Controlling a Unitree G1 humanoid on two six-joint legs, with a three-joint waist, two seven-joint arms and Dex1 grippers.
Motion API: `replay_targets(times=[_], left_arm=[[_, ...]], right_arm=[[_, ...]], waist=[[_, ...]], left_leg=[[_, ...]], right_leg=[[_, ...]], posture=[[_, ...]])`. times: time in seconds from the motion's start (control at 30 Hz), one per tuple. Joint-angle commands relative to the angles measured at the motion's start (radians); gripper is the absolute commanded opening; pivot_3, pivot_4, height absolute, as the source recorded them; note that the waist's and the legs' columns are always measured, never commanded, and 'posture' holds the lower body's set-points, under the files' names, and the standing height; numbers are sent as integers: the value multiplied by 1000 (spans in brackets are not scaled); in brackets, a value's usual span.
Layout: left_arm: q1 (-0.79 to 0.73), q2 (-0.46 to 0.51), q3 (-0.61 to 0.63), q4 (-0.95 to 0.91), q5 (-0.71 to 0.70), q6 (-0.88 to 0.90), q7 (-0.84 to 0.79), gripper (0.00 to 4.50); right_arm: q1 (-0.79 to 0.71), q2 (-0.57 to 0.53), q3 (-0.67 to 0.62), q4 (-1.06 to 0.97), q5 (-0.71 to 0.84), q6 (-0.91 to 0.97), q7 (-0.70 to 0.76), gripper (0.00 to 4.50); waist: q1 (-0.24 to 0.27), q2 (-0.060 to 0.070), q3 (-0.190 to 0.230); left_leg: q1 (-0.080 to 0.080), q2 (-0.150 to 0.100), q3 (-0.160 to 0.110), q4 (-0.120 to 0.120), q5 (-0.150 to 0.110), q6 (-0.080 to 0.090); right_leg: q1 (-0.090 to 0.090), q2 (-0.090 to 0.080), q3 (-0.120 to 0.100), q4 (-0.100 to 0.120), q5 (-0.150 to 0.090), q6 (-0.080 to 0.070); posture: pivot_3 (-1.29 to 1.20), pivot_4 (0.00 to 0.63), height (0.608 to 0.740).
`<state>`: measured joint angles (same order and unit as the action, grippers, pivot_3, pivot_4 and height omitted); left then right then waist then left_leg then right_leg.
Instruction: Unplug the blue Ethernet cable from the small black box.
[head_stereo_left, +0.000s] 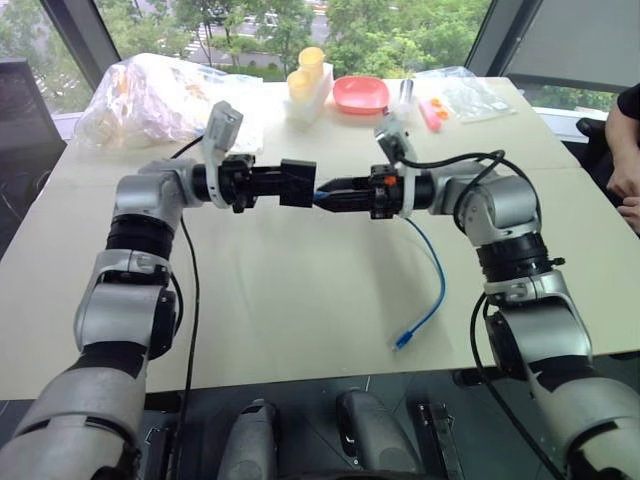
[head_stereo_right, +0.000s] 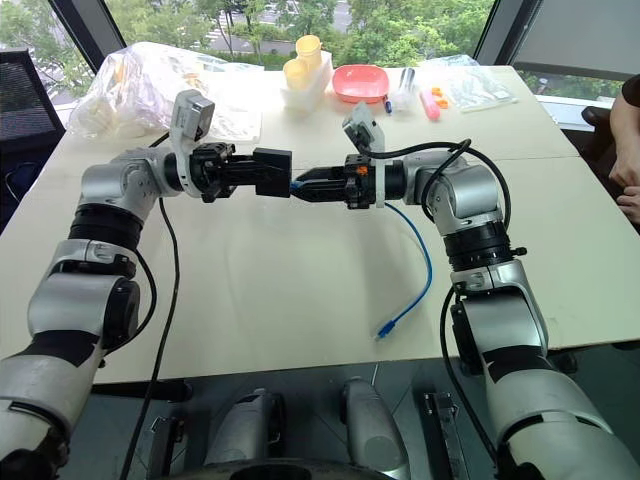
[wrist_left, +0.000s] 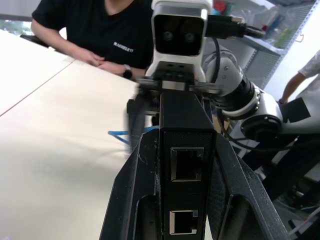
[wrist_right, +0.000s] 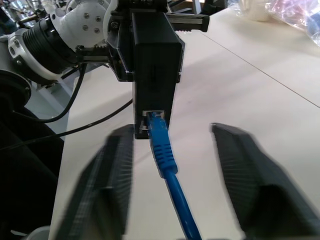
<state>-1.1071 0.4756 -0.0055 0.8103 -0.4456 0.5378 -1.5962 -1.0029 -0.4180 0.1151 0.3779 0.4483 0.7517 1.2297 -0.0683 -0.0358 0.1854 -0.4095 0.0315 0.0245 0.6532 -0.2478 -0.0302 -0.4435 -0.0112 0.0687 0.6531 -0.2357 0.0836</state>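
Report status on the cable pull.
Left gripper clamps small black box. Right gripper open astride blue Ethernet cable, still plugged. Nothing obstructing.

In the right wrist view the right gripper's (wrist_right: 172, 190) two fingers (wrist_right: 102, 195) are smeared by blur, and the picture's lower edge cuts off the blue Ethernet cable (wrist_right: 167, 170). In the left wrist view the right gripper's jaws sit behind the small black box (wrist_left: 186, 150), so their gap cannot be read. In the left eye view the plug's seat in the box is too small to make out. A person (head_stereo_left: 628, 150) at the table (head_stereo_left: 300, 300) is cut off by the frame's edge.
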Motion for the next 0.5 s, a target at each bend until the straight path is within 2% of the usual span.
replay_targets(times=[0.03,0.33,0.5], left_arm=[[-5,-5,10,-32,-12,-5,-18,526],[2,-4,6,-28,-5,-13,-18,526],[3,17,3,-26,-10,-15,-18,526]], right_arm=[[-31,5,-20,-1,1,-17,-14,80],[-26,-2,-19,-12,3,-10,1,80],[-5,-42,-33,-2,-4,-14,12,80]], waist=[[1,0,0],[1,0,0],[0,0,0]], left_leg=[[0,0,0,0,0,0],[0,0,0,0,0,0],[0,0,0,0,0,0]], right_leg=[[0,0,0,0,0,0],[0,0,0,0,0,0],[0,0,0,0,0,0]], posture=[[0,150,735],[0,150,735],[0,150,735]])
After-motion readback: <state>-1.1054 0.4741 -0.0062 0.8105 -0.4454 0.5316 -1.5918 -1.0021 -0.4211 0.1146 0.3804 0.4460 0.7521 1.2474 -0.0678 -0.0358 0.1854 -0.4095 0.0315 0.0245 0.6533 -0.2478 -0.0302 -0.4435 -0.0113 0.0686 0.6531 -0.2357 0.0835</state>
